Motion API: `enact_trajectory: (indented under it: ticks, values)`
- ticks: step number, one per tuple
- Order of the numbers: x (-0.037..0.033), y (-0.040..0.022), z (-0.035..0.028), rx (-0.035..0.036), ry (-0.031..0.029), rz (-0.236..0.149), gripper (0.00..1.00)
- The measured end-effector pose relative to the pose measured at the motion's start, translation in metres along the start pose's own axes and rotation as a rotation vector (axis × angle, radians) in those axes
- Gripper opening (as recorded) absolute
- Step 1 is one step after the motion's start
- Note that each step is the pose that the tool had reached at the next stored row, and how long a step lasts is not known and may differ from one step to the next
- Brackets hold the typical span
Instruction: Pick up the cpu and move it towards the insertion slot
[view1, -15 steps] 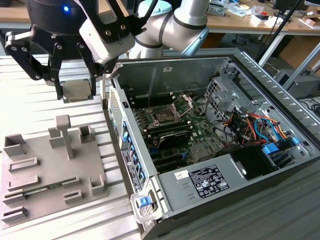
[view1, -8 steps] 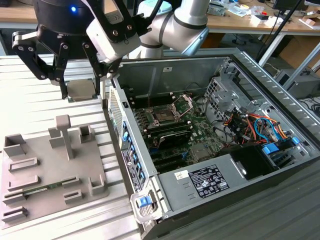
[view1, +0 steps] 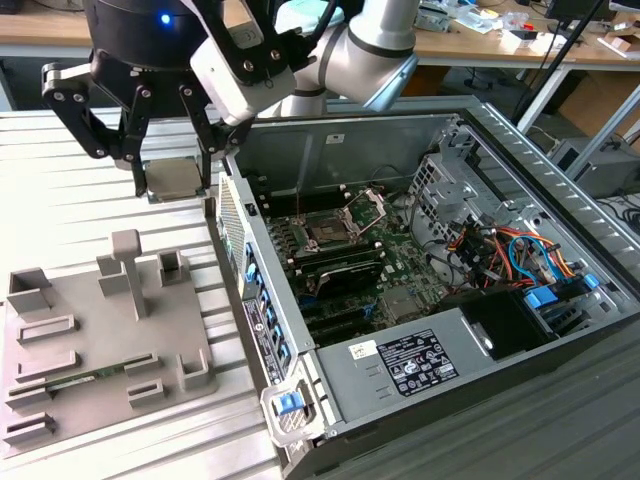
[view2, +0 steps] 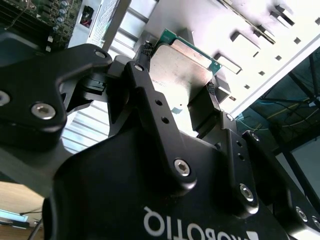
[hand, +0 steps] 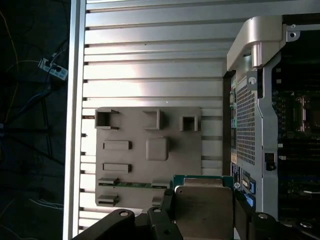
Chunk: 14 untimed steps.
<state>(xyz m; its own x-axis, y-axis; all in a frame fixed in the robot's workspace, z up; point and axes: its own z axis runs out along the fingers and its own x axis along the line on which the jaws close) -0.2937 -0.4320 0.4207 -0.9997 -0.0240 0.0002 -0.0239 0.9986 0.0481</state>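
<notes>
- Gripper (view1: 173, 186) clamped on cpu (view1: 172, 177), held above tabletop (view1: 60, 200), just beside open case (view1: 340, 135).
- Slot (view1: 330, 230) inside case, retaining plate (view1: 367, 206) raised, well apart from cpu.
- Grey tray (view1: 90, 330) on tabletop, memory stick (view1: 72, 380) lying in it.
- White printed label (view1: 405, 362) inside case.

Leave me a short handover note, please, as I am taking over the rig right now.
Hand: shut on the cpu, gripping two opposite edges.
Cpu: held flat in the air above the table, between the tray and the case, outside the case.
Slot: on the board inside the case, to the exterior view's right of the hand.
Done: cpu picked up.
Left: bringing it to the slot; it is not over the case yet.
</notes>
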Motion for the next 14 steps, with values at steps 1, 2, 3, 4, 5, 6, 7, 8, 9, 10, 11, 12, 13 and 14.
enact_trajectory:
  ticks: [1,2,3,4,5,6,7,8,9,10,11,12,13,14]
  values:
    - [-0.0007,0.0000,0.0000,-0.0001,0.0000,0.000,0.55]
    - [-0.0016,0.0000,0.0000,-0.0001,0.0000,0.000,0.55]
    - [-0.0028,-0.0001,0.0000,0.0000,0.0000,0.000,0.55]
    - [-0.0036,-0.0001,0.0000,-0.0001,-0.0001,0.000,0.55]
    - [-0.0043,-0.0001,0.0000,0.0000,0.0000,0.000,0.55]
    - [-0.0051,-0.0001,0.0000,-0.0001,0.0000,0.000,0.55]
    - [-0.0059,-0.0001,0.0000,0.0000,0.0000,0.000,0.55]
    - [-0.0067,-0.0002,0.0000,0.0000,0.0000,0.000,0.55]
    - [-0.0074,-0.0002,0.0000,0.0000,0.0000,0.000,0.55]
    - [-0.0088,-0.0002,0.0000,0.0000,0.0000,0.000,0.55]
    - [-0.0103,-0.0002,0.0000,0.0000,0.0000,0.000,0.55]
    - [-0.0118,-0.0003,0.0000,0.0000,0.0000,0.000,0.55]
    - [-0.0131,-0.0003,0.0000,0.0000,0.0000,0.000,0.55]
    - [-0.0144,-0.0004,0.0000,0.0000,0.0000,0.000,0.55]
